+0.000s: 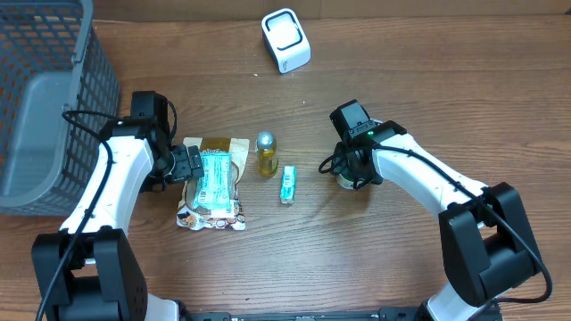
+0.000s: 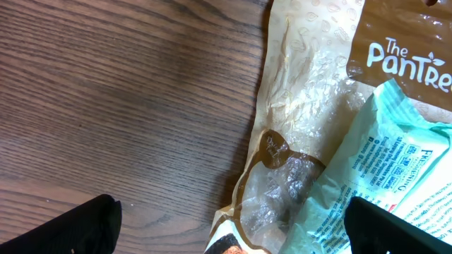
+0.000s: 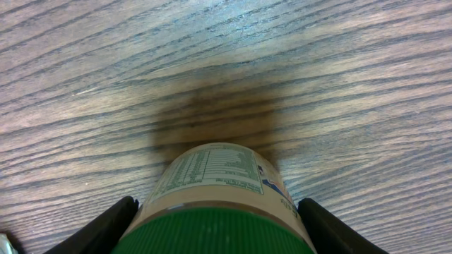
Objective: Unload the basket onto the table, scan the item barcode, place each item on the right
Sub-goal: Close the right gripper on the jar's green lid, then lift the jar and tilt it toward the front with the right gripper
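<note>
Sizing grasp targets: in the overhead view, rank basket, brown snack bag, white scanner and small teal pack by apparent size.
1. basket, clearly largest, though its height brings it nearer the camera
2. brown snack bag
3. white scanner
4. small teal pack

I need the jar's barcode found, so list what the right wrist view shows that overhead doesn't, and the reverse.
Right wrist only: the label and green lid of the jar, close up; no barcode visible. Overhead only: basket, scanner, bag, packet, bottle, left claw. Both: table and jar, which the right claw straddles.
</note>
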Available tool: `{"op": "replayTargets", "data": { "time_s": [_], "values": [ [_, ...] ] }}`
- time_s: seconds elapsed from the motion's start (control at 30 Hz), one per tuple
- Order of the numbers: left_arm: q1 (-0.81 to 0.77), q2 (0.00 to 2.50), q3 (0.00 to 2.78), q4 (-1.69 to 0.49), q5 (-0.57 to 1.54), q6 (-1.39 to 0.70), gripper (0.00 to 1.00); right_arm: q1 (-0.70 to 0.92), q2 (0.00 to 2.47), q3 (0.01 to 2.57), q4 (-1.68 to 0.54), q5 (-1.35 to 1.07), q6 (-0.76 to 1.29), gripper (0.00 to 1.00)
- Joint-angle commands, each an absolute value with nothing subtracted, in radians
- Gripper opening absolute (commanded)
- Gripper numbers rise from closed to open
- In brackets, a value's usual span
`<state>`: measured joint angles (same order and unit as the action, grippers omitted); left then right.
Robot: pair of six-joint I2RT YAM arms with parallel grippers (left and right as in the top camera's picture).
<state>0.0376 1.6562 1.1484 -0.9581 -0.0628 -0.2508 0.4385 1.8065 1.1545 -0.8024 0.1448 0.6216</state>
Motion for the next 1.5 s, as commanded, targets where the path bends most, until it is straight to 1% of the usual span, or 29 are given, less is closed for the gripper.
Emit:
{"op": "replayTargets", "data": {
  "time_s": [0.0, 0.03, 0.27, 0.4, 0.63, 1.0, 1.27, 1.47],
  "values": [
    [0.04, 1.66, 1.168, -0.96, -0.055, -0.239, 1.0, 0.434, 1.809, 1.147, -0.798, 0.11, 0.62, 0.43],
    [0.04, 1.66, 1.168, -0.96, -0.055, -0.239, 0.99, 0.434, 1.808, 1.15, -0.803, 0.103, 0.62, 0.42],
    [0.039, 1.66, 1.168, -0.96, -0.055, -0.239, 1.0, 0.43, 1.79, 1.264, -0.971, 0.092, 0.62, 0.41],
    [0.039, 1.66, 1.168, -0.96, -0.055, -0.239, 0.99, 0.43, 1.782, 1.32, -1.076, -0.026, 0.619, 0.43],
    [0.039, 1.66, 1.168, -0.96, -0.055, -0.239, 0.99, 0.43, 1.782, 1.322, -1.192, -0.17, 0.62, 0.43],
    [0.039, 1.66, 1.168, -0.96, -0.055, -0.239, 1.0, 0.43, 1.782, 1.322, -1.274, -0.339, 0.62, 0.42],
    [0.039, 1.66, 1.168, -0.96, -0.055, -0.239, 1.0, 0.43, 1.782, 1.322, -1.324, -0.515, 0.62, 0.41],
    [0.04, 1.66, 1.168, -0.96, -0.055, -0.239, 0.99, 0.43, 1.782, 1.322, -1.378, -0.617, 0.62, 0.38]
  ]
}}
